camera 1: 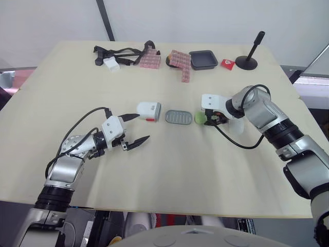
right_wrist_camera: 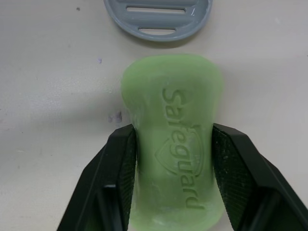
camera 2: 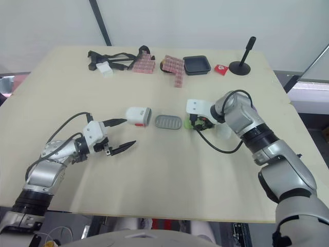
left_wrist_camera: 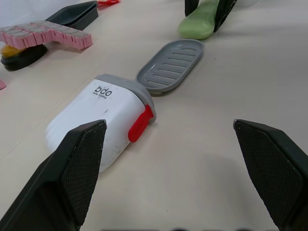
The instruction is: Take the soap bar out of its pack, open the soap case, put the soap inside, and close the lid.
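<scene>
Just beside the tray (camera 1: 179, 117), the right tool (right_wrist_camera: 173, 131) pinches the soap (right_wrist_camera: 171, 86) across its waist (hard, likely slick; mid-sides suit it); the left tool (camera 1: 141, 127) gapes empty.

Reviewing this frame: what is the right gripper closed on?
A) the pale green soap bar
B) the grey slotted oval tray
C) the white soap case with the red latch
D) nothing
A: the black fingers of the right gripper press against both sides of the pale green soap bar, while the grey slotted oval tray lies free beside it.
</scene>
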Tool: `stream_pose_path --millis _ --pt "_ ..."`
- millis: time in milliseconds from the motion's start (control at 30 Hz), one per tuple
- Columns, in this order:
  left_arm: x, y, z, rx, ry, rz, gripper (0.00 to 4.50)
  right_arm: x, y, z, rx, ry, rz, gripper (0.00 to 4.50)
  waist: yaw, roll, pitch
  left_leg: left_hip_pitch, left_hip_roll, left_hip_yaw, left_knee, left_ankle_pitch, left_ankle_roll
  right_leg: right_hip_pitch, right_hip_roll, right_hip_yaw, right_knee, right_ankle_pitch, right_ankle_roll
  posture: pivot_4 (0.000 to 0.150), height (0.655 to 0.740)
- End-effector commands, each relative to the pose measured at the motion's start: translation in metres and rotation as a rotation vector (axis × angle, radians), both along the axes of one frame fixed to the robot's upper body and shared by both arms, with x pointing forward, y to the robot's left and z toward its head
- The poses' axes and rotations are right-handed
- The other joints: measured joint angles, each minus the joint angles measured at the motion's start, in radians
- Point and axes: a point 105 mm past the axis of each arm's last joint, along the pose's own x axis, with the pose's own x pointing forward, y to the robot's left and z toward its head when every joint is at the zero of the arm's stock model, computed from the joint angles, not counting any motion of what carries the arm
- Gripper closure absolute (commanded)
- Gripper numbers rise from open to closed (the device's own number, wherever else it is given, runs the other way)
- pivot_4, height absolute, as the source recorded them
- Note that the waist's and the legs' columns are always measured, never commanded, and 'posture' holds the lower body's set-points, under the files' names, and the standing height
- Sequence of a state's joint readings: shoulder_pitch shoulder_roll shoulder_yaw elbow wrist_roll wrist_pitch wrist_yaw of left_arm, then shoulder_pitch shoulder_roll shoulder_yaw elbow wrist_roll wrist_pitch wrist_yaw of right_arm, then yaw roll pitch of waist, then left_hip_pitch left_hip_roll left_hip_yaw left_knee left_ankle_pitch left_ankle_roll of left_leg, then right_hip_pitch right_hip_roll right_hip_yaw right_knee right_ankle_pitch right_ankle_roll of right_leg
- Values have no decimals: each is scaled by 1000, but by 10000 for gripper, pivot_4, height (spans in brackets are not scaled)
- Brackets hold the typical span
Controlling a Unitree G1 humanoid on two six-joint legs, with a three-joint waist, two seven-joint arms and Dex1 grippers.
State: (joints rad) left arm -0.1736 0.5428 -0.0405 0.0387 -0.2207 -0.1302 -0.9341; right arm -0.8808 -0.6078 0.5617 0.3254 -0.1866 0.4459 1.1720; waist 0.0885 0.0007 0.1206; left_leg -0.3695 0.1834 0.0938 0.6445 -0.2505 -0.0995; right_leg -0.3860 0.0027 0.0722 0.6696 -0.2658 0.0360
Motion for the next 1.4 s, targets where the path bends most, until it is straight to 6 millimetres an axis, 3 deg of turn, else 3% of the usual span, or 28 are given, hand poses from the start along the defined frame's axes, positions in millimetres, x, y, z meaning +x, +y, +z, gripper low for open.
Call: stream_pose_path --millis 33,333,533,900,1000,1200,1400 --pt "2 3 9 13 -46 8 0 3 -12 -3 -51 -7 -33 19964 1 0 0 0 0 0 0 0 0 0 0 0 0 0 0 1500 7400" --pt "5 8 12 9 -42 17 0 -8 2 21 19 -12 1 19964 5 0 0 -2 0 0 0 0 0 -1 1 0 -1 0 0 1500 7400" --pt "4 8 10 24 -43 10 0 -6 -9 12 -27 -6 -35 19964 5 0 0 -2 0 0 0 0 0 -3 1 0 -1 0 0 1500 7400" --pt "3 6 8 35 -45 10 0 -2 -12 3 -49 -7 -43 19964 4 0 0 -2 0 0 0 0 0 -3 1 0 0 0 0 1500 7400" --pt "3 6 9 34 -46 11 0 -2 -9 5 -39 -4 -37 27484 3 0 0 -2 0 0 0 0 0 -3 1 0 0 0 0 1500 7400" --pt "5 6 9 31 -48 19 0 -2 -6 10 -30 -5 -29 27851 3 0 0 -2 0 0 0 0 0 -2 1 0 0 0 0 1500 7400" --pt "8 20 14 42 -55 53 0 -13 24 45 52 -46 72 27851 2 1 0 -3 1 0 0 0 0 -4 2 0 0 0 0 1500 7400"
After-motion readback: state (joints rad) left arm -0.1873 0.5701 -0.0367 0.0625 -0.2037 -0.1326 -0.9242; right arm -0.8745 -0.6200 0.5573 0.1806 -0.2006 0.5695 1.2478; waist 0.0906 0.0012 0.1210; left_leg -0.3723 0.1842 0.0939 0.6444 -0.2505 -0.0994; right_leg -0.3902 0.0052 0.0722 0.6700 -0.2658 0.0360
